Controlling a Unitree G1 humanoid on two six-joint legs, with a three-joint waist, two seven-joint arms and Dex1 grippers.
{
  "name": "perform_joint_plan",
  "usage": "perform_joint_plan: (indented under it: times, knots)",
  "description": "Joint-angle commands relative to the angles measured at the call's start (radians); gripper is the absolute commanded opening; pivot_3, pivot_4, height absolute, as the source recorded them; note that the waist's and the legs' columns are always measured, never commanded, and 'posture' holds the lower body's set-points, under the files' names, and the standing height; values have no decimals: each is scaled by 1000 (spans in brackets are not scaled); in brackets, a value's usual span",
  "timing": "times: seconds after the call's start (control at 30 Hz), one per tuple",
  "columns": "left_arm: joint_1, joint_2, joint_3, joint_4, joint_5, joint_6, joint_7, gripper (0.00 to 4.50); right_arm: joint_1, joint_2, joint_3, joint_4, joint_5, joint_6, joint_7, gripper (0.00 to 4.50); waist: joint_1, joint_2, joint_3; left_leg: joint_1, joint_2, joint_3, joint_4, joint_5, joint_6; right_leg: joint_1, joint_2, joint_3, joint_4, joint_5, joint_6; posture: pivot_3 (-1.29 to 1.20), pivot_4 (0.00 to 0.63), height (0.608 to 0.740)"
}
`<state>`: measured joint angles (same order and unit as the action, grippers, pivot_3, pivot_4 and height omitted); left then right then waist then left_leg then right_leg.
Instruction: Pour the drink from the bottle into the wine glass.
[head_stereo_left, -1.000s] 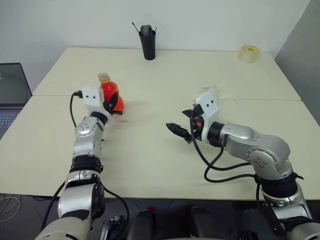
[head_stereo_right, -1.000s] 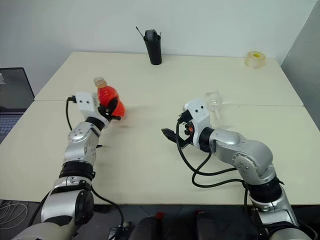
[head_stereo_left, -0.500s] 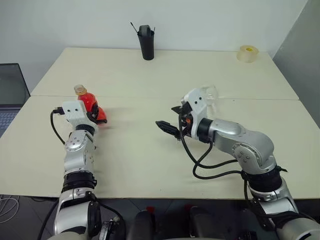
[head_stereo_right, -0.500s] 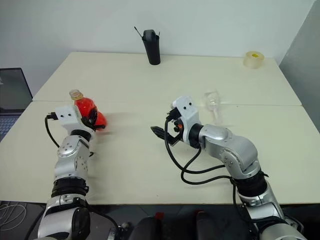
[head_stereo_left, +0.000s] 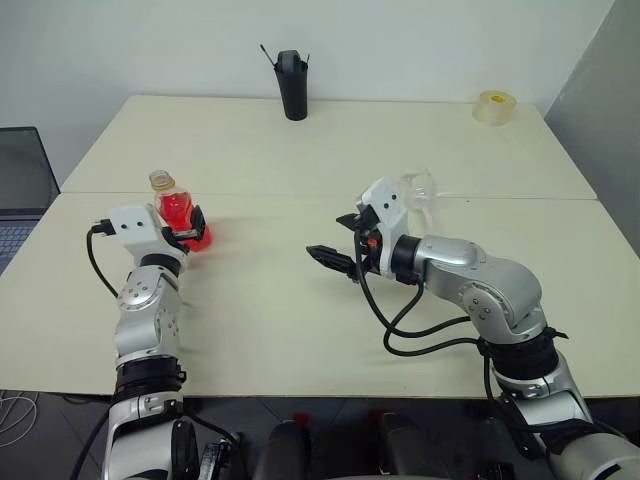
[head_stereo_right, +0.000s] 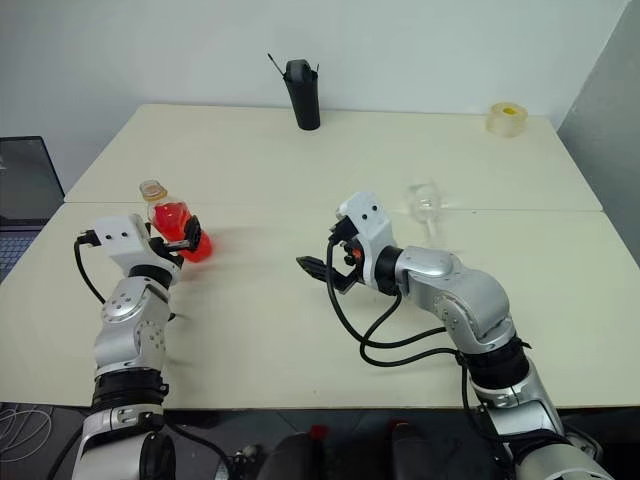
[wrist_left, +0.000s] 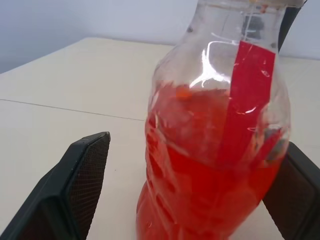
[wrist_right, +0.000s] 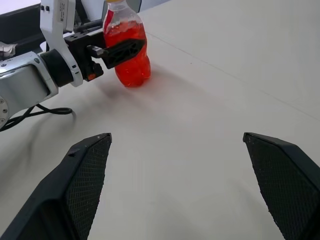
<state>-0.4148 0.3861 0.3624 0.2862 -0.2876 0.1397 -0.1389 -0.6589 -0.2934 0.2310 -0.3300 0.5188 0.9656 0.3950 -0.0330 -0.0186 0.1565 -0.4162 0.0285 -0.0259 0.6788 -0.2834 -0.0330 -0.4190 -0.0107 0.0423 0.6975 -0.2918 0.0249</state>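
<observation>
The left gripper (head_stereo_left: 190, 228) was spread wide open around the bottle (head_stereo_left: 178, 214), and nothing was squeezed by it. One black finger (wrist_left: 75, 185) was seen on each side of the bottle, with a gap on one side, so the bottle was not held. The bottle was stood upright on the table (head_stereo_left: 300, 320), near its left edge. The drink (wrist_left: 210, 170) was seen inside it as bright red liquid, filling the round lower part. A tan ring (head_stereo_left: 160, 180) was seen around its open neck.

The right gripper (head_stereo_left: 335, 262) was also opened wide, and nothing was held in it. It was hung low over the table, to the right of the bottle and well apart from it, pointed toward it.

The wine glass (head_stereo_right: 427, 207) was stood far to the right of the bottle, just behind the right gripper's wrist. A black cup (head_stereo_left: 293, 85) and a tape roll (head_stereo_left: 497, 106) were set far behind the bottle, at the back edge.
</observation>
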Motion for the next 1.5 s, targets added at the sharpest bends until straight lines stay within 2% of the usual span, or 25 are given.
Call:
perform_joint_plan:
  times: [0.03,0.37,0.67,0.9,1.0,1.1,1.27,1.37,1.5]
  knots:
    - [41,23,20,-130,-25,51,-11,4492,-38,-10,-29,-4,-11,-31,32,4500,0,0,0,0,0,0,0,0,0,0,0,0,0,0,0,0,150,740]
    - [159,19,56,-259,-57,146,0,4492,-59,-14,-30,46,-46,-63,79,4500,1,0,0,0,0,0,0,0,0,0,0,0,0,0,0,0,150,740]
    - [353,-31,93,-458,-107,218,7,4492,-50,-77,-78,4,-12,-30,137,4500,1,0,0,0,0,0,-1,-2,4,0,-2,0,0,0,0,0,150,740]
    - [454,-21,45,-536,-146,199,-124,4492,-42,-172,-152,-57,54,55,177,4500,2,0,0,0,-1,0,-1,-2,4,0,-3,0,-1,0,0,0,150,740]
    - [462,1,-7,-593,-192,221,-227,4492,-64,-203,-233,-44,64,132,123,4500,2,0,0,0,-1,1,-1,-2,4,1,-3,0,-1,0,0,0,150,740]
    - [435,76,-116,-671,-238,312,-355,4492,-141,-213,-334,57,60,277,35,4500,2,0,0,0,-1,1,-1,-2,4,1,-3,0,-1,0,0,0,150,740]
    - [288,176,-303,-715,-224,400,-488,4492,-311,-250,-378,367,-35,415,-66,4500,2,0,0,1,-2,2,-1,-2,4,1,2,1,-1,0,0,0,150,740]
    - [185,201,-407,-702,-192,425,-544,4492,-415,-306,-322,569,-73,414,-15,4500,2,1,1,1,-2,3,-2,-2,4,1,3,2,-1,0,0,0,150,740]
    - [57,158,-502,-622,-151,386,-599,4492,-602,-335,-143,1007,-210,258,123,4500,-2,3,1,1,-2,5,-1,-2,4,0,4,4,-1,0,0,0,150,740]
